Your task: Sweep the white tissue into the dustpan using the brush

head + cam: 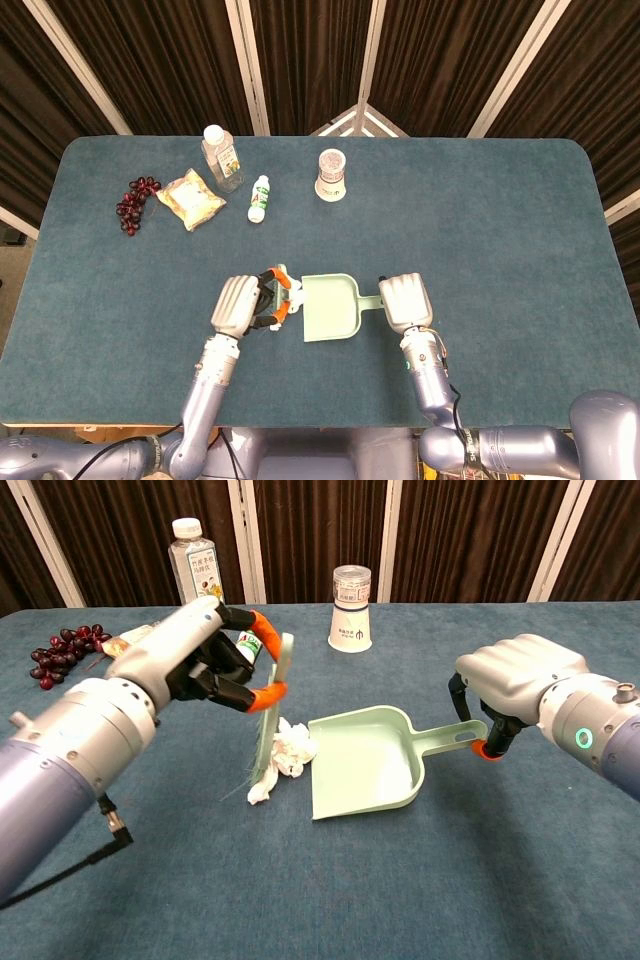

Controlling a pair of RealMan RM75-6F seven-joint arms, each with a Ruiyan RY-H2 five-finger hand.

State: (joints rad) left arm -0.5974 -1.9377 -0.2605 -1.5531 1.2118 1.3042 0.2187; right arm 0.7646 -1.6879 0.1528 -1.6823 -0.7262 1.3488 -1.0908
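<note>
The pale green dustpan [365, 759] [328, 309] lies flat on the table with its mouth facing left. My right hand [515, 683] [403, 301] grips its handle at the right. A crumpled white tissue [287, 757] lies against the pan's left lip. My left hand [205, 660] [241, 305] holds the pale green brush [270, 700] upright, with the bristles down on the tissue's left side. In the head view the left hand and brush hide most of the tissue.
At the back of the blue table stand a water bottle [195, 558], a small white bottle lying down [259, 198], a lidded cup [351, 609], a snack bag [190, 199] and dark grapes [62, 650].
</note>
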